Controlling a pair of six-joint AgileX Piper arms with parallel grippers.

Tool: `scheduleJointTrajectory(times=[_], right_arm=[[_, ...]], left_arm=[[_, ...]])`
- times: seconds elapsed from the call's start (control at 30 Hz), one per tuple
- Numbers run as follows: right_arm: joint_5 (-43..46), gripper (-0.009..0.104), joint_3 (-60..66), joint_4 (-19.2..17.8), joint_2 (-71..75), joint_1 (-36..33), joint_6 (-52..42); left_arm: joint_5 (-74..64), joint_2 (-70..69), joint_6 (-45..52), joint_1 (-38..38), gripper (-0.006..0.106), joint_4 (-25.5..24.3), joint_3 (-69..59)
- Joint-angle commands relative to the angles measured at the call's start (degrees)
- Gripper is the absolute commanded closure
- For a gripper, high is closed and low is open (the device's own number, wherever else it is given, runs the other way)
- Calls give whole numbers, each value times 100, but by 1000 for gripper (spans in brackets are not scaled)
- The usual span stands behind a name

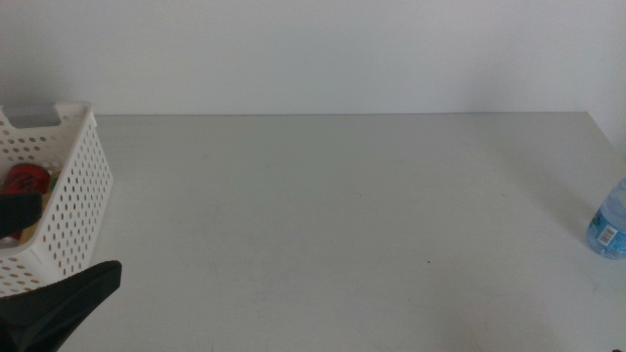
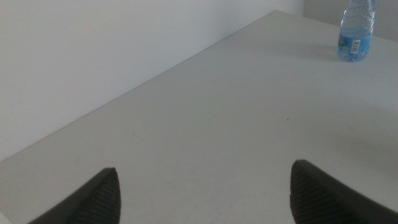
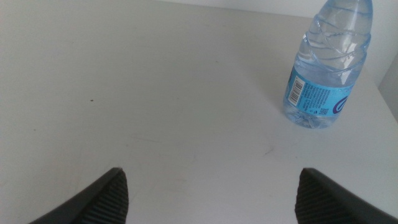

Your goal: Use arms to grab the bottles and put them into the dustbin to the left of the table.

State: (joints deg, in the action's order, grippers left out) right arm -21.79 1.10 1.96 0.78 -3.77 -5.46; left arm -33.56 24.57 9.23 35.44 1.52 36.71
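Both tools gape wide and empty, my right tool [image 3: 208,193] facing the water bottle [image 3: 326,65] upright just ahead on the counter [image 1: 333,215], left tool [image 2: 205,193] beside the dustbin [image 1: 73,210]; next I'd judge: close on that bottle.

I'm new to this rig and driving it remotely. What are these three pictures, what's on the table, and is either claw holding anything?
The wide picture looks down over the table. The other two come from cameras on each arm's wrist; the dark shapes at their lower edge are that claw's own jaws. The left gripper and the right gripper are both open and hold nothing. A clear water bottle stands upright at the table's right edge. The white basket at the left is the dustbin, with a red can inside.
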Motion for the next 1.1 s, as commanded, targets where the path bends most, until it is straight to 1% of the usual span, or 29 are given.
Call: scheduleJointTrajectory(times=[0.0, 0.27, 0.4, 0.53, 0.6, 0.73, 0.97, 1.07], right_arm=[[324, 13, -310, -4, -86, 31, -51], [354, 13, -1493, -19, -1176, 31, -51], [528, 13, -1634, -105, -1573, 31, -28], [745, 13, -1623, 24, -1700, 31, 166], [1247, 13, -1542, 80, -1723, 31, 229], [2259, 13, -1294, 397, -1723, 31, 625], [3242, 13, -596, 374, -1816, 31, 228], [3711, 13, -249, 410, -1928, 31, 220]], left_arm=[[426, 48, -81, 24, 7, 16, 141], [426, 48, -81, 24, 7, 16, 141], [426, 48, -81, 24, 7, 16, 141], [426, 48, -81, 24, 7, 16, 141], [426, 48, -81, 24, 7, 16, 141], [426, 48, -81, 24, 7, 16, 141], [426, 48, -81, 24, 7, 16, 141], [426, 48, -81, 24, 7, 16, 141]])
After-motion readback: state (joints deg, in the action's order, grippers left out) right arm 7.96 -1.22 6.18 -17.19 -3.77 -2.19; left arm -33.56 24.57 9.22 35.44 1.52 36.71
